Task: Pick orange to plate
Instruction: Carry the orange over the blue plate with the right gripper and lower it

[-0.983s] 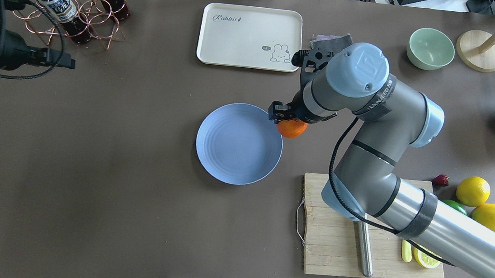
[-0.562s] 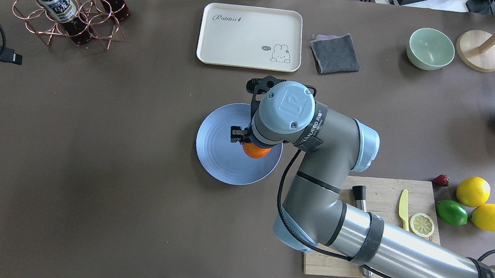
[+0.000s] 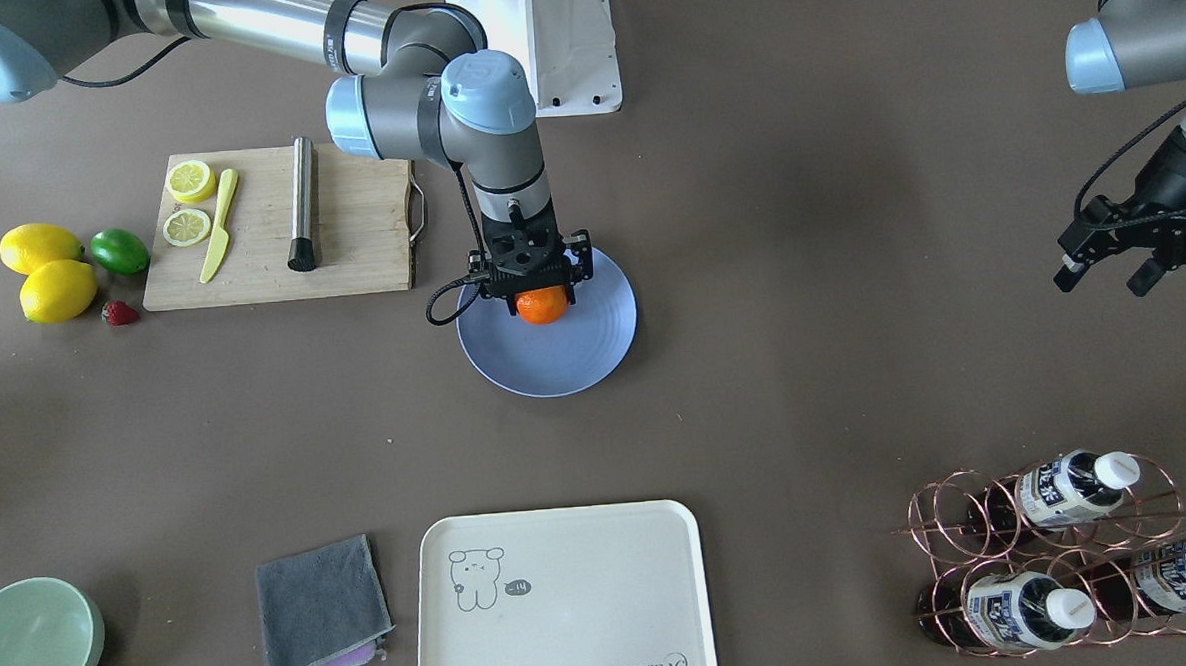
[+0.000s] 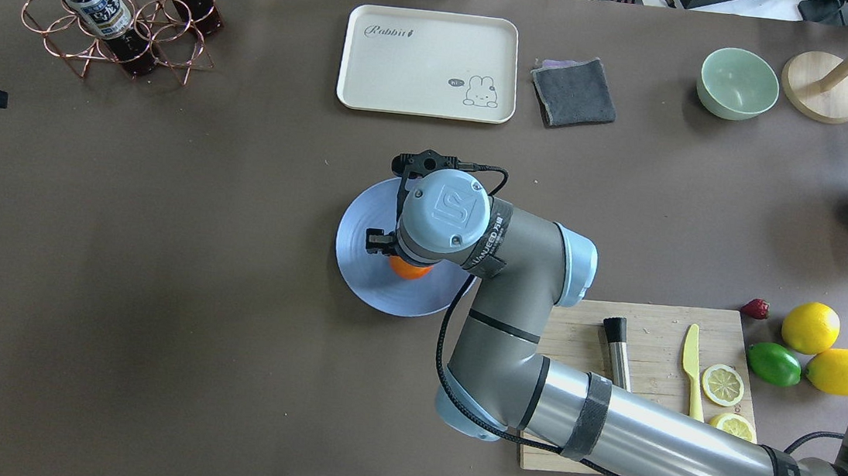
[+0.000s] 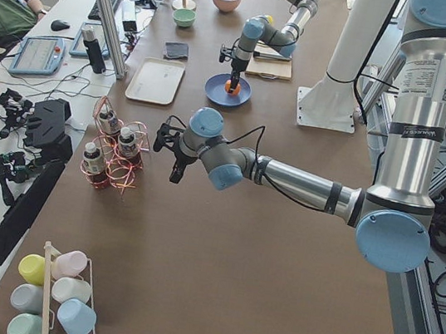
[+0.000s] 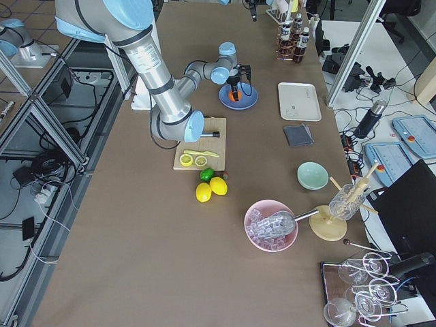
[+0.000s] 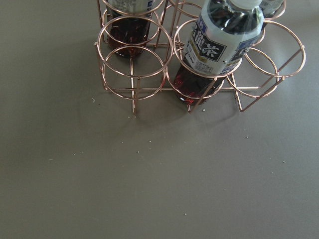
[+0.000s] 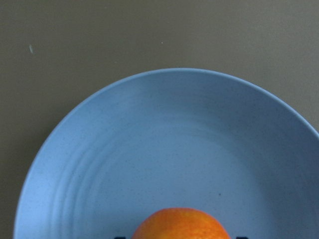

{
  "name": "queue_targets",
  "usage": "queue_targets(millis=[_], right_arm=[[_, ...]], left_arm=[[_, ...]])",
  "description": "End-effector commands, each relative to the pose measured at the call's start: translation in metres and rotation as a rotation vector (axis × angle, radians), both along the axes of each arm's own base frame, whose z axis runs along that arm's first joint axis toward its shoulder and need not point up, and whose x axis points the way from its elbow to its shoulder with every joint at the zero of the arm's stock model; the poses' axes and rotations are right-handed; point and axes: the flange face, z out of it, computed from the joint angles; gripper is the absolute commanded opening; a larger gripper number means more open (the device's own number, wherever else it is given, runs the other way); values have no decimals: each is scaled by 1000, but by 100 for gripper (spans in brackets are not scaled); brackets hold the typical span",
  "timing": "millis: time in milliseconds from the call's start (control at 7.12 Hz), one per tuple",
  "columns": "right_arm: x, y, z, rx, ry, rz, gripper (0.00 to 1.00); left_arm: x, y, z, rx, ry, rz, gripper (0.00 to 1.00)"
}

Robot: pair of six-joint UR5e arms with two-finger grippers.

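Note:
The orange [image 3: 542, 306] sits between the fingers of my right gripper [image 3: 540, 295], which is shut on it and points straight down over the light-blue plate [image 3: 564, 359]. From overhead, my wrist covers most of the orange [image 4: 408, 269] above the plate [image 4: 364, 275], near its middle. The right wrist view shows the orange's top [image 8: 180, 225] low against the plate [image 8: 149, 144]; whether it touches the plate I cannot tell. My left gripper [image 3: 1106, 273] hangs open and empty far off, near the bottle rack [image 3: 1053, 553].
A cutting board [image 4: 657, 326] with a knife and lemon slices lies right of the plate, with lemons [image 4: 810, 327] and a lime [image 4: 774, 363] beyond it. A cream tray [image 4: 429, 63], grey cloth [image 4: 573, 91] and green bowl [image 4: 738, 83] line the far edge.
My right arm carried the orange from the plate's right rim leftward to over its middle. The left arm drew back out of the overhead view's left side.

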Motion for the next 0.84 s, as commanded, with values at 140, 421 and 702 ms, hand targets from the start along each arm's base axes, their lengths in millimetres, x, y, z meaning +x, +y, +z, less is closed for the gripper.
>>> queue_targets(millis=[140,421,702], right_arm=[[13,-14,-12,42,-12,-8,100],[66,-62,-24,21,-52,-7,100],[179,-102,-17,-127,-201,-108,100]], left_arm=[[0,0,10,-14,-6,0,98],[-2,5,16,-24,-10,0,98],[-7,13,18,-28,-13,-1,98]])
